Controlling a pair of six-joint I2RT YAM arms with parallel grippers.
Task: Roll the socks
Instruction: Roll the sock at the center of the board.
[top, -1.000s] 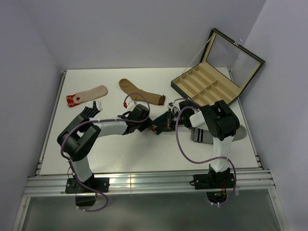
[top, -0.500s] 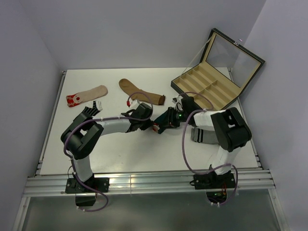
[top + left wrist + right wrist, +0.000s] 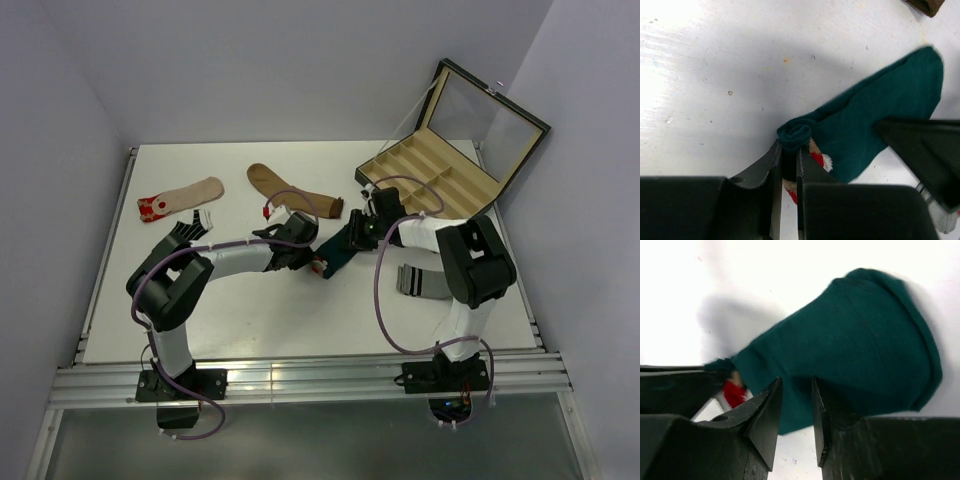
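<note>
The dark teal sock point(image 3: 337, 256) lies mid-table between my two grippers. My left gripper point(image 3: 310, 258) is shut on its rolled-up end point(image 3: 795, 134), where red, white and tan picture parts point(image 3: 816, 156) show beside the fingers. The rest of the sock point(image 3: 880, 120) lies flat toward the upper right. My right gripper point(image 3: 356, 237) hovers low over the sock's middle point(image 3: 850, 335), jaws a little apart with nothing between them point(image 3: 795, 386). The grey sock with black-striped cuff point(image 3: 422, 281) lies to the right. The black white-striped sock point(image 3: 190, 232) lies at the left.
A beige red-toed sock point(image 3: 180, 198) and a brown sock point(image 3: 290, 192) lie at the back. An open compartment box point(image 3: 430, 175) with raised lid stands at the back right, close behind my right gripper. The right arm's purple cable hangs down just to the left of the grey sock.
My right gripper has moved back and to the right along the teal sock, toward the box. The sock now lies stretched out. My left gripper has closed on the rolled end.
</note>
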